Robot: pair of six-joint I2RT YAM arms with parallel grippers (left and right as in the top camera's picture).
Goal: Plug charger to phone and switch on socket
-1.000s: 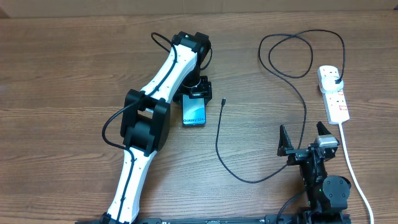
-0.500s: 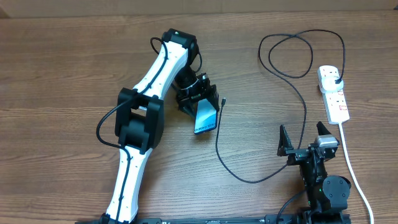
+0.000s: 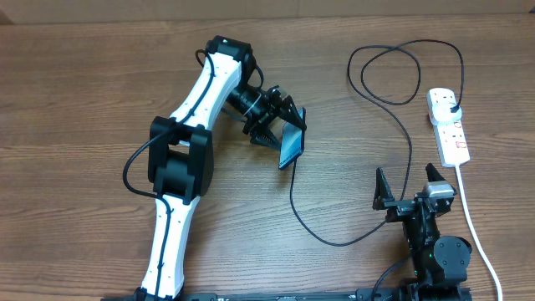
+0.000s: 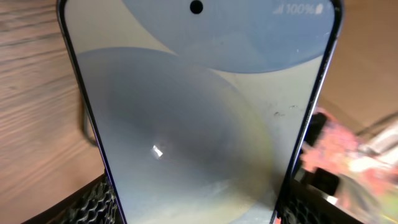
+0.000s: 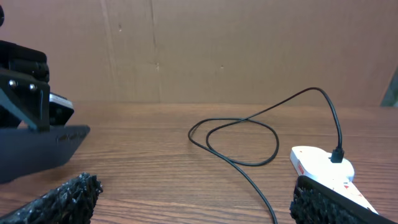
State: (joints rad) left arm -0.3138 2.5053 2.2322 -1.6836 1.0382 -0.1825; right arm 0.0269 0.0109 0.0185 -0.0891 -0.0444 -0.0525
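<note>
While the left gripper (image 3: 282, 132) clamps the tilted phone (image 3: 291, 149) well left of the socket (image 3: 448, 125), the right gripper (image 3: 410, 186) sits spread apart nearer it.

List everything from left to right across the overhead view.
left arm → phone → right gripper → socket. The charger is left out, since its cable runs from a loose end near the phone across to the socket.
</note>
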